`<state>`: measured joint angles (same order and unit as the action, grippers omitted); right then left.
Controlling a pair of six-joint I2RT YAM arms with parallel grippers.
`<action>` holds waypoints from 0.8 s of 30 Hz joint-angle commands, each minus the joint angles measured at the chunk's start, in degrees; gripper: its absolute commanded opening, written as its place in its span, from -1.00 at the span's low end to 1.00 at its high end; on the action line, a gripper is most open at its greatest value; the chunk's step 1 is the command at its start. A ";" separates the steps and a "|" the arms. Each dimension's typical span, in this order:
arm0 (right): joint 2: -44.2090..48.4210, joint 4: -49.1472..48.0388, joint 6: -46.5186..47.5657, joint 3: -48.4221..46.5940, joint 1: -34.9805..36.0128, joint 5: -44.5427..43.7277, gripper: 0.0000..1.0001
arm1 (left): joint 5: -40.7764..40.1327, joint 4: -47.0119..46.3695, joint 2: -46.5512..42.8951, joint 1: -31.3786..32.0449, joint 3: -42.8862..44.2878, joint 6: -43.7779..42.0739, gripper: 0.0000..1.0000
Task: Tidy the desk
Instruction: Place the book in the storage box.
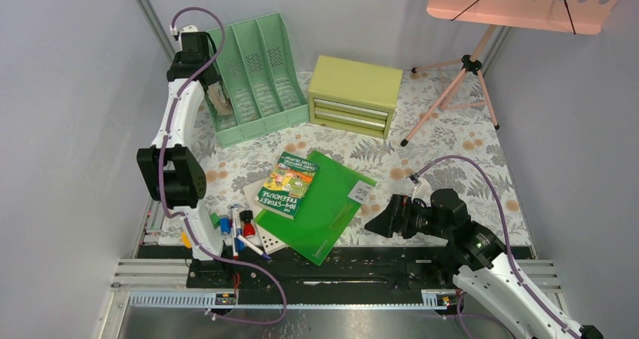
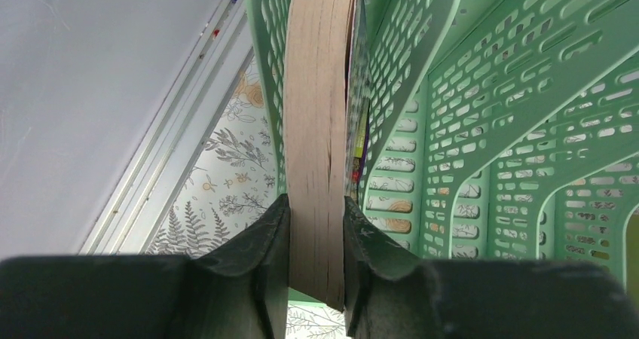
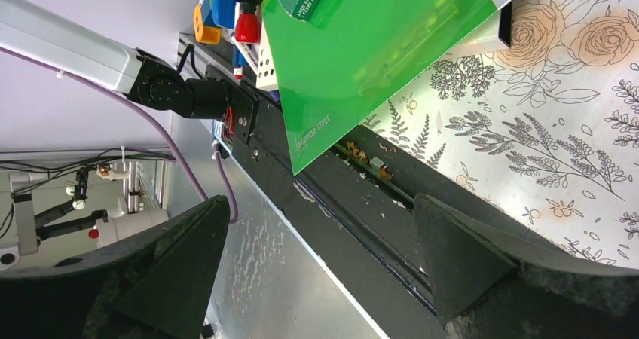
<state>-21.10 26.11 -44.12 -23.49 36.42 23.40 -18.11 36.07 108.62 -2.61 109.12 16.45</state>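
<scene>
The desk (image 1: 452,139) has a pale fern-and-flower covering. At its back left stands a mint-green file rack (image 1: 264,68). My left gripper (image 1: 217,96) is shut on a thick book (image 2: 320,90), gripping its page edge. The book stands upright in the rack's leftmost slot (image 2: 467,128). In the left wrist view the left gripper (image 2: 316,203) has both fingers pressed against the pages. My right gripper (image 1: 377,224) hovers open and empty near the front edge, just right of a green folder (image 1: 324,211). Seen from the right wrist, the right gripper (image 3: 320,211) has its jaws wide apart over the black rail.
A green "104-Storey Treehouse" book (image 1: 288,184) lies on the folder (image 3: 362,60). Markers and small items (image 1: 240,226) are clustered at the front left. A yellow-green drawer chest (image 1: 354,94) sits at the back centre. A pink music stand's tripod (image 1: 460,83) stands at the back right.
</scene>
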 commanded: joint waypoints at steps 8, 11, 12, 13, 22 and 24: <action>-1.38 -3.40 -1.01 -0.13 -0.07 -0.03 0.99 | -0.43 -6.78 -2.14 -0.23 0.01 -0.98 0.58; -1.23 -3.41 -1.14 -0.16 -0.06 -0.02 0.99 | 0.34 -6.12 -2.47 -0.16 -0.15 -0.89 0.70; -1.18 -3.43 -1.14 -0.16 -0.02 -0.06 0.99 | 0.54 -5.99 -2.64 -0.24 -0.20 -0.85 0.74; -1.14 -3.39 -1.27 -0.15 0.01 -0.02 0.99 | 0.87 -5.83 -2.90 -0.28 -0.22 -0.81 0.77; -1.29 -3.38 -1.50 -0.72 -0.04 -0.51 0.99 | 7.28 -5.19 -7.98 -0.28 -1.50 -0.02 0.85; -1.50 -3.42 -1.65 -0.94 -0.05 -0.76 0.99 | 8.23 -5.75 -10.24 -0.31 -3.05 0.66 0.85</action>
<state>-22.24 24.75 -45.08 -23.18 36.42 23.42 -13.74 33.26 105.60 -2.61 107.37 16.14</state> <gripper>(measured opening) 0.993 0.920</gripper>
